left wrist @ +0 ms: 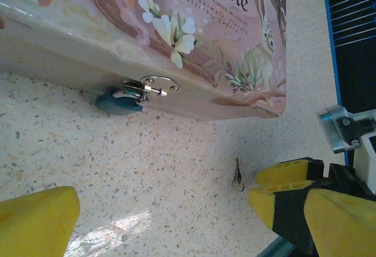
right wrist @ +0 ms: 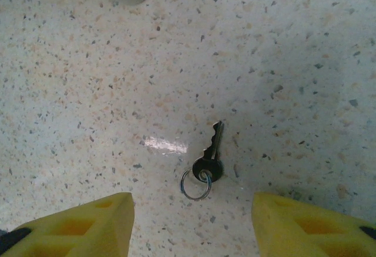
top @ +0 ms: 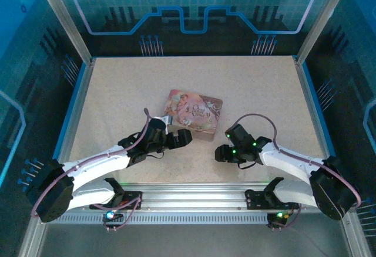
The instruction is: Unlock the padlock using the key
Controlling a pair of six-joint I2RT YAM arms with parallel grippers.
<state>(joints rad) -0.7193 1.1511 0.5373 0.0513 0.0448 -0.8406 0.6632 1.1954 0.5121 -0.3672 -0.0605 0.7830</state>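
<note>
**Spotter:** Two stages are waiting for you, by my reading: taking up the key and working it in the lock. From above, the left gripper (top: 178, 139) is hovering just beside the near edge of the pink picture tin (top: 195, 114). The right gripper (top: 221, 152) is hanging over bare table (top: 117, 87), a little apart from the tin's near corner. Neither is carrying anything.

**Operator:** What is my left wrist camera showing?

**Spotter:** You are looking at the tin's front wall. The padlock (left wrist: 125, 101), bluish in the body with a silver shackle, is hanging from the hasp (left wrist: 154, 85) and resting on the table. Its shackle is looking closed to me. The key (left wrist: 238, 178) is lying flat on the table, off to the right and apart from the padlock. Your left gripper (left wrist: 161, 204) is holding its yellow fingers (left wrist: 35, 222) spread wide, and nothing is lying between them.

**Operator:** And the right wrist?

**Spotter:** Its view is looking straight down on the key (right wrist: 211, 154), with the key ring (right wrist: 195, 185) pointing toward you. The right gripper (right wrist: 191, 207) is standing spread above it, fingers on either side and touching nothing. So I am judging the job barely begun. You are lining up for the pickup, and grasping, inserting and turning are all left to do.
</note>
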